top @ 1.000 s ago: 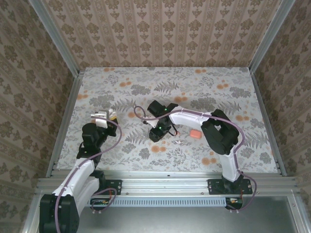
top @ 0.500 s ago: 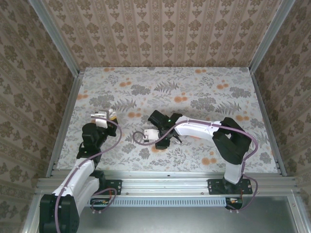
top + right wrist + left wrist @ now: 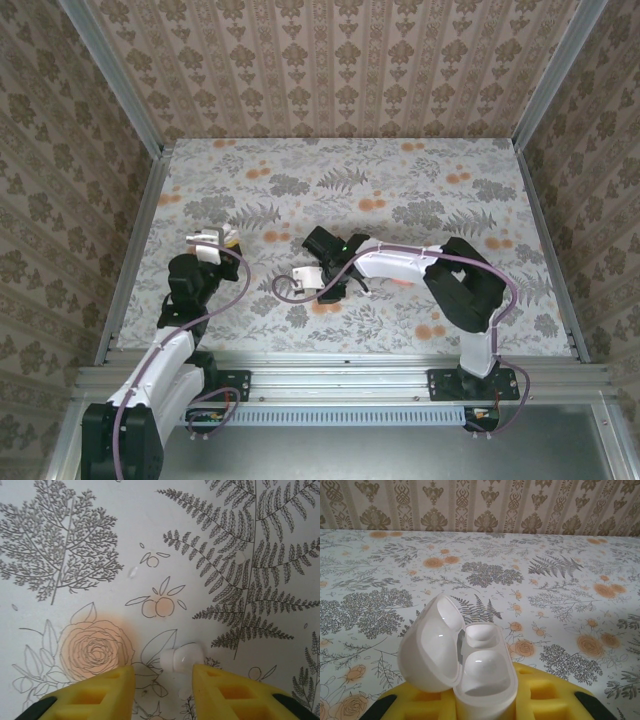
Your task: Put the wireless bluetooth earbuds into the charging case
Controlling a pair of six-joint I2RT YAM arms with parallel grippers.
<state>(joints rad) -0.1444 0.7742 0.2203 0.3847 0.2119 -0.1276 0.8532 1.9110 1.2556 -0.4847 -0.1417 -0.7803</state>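
Gleaming bean-shaped earbud [image 3: 182,659] between yellow fingers [image 3: 90,697]

Floral-print table [image 3: 400,180], damask-patterned walls [image 3: 340,60], aluminium frame rail [image 3: 340,375].

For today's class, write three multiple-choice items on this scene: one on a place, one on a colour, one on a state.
1. Where does the small white plastic earbud lie?
A. On the floral table, between the right claw's fingers.
B. On a metal rail.
C. Atop an arm.
2. What colour are those fingers?
A. Blue.
B. Yellow.
C. Red.
3. The lid of the white pebble-shaped charging case in the left claw is:
A. shut.
B. missing.
C. open.
1A: it rests on the print. 2B: yellow foam shows. 3C: the lid tilts back.
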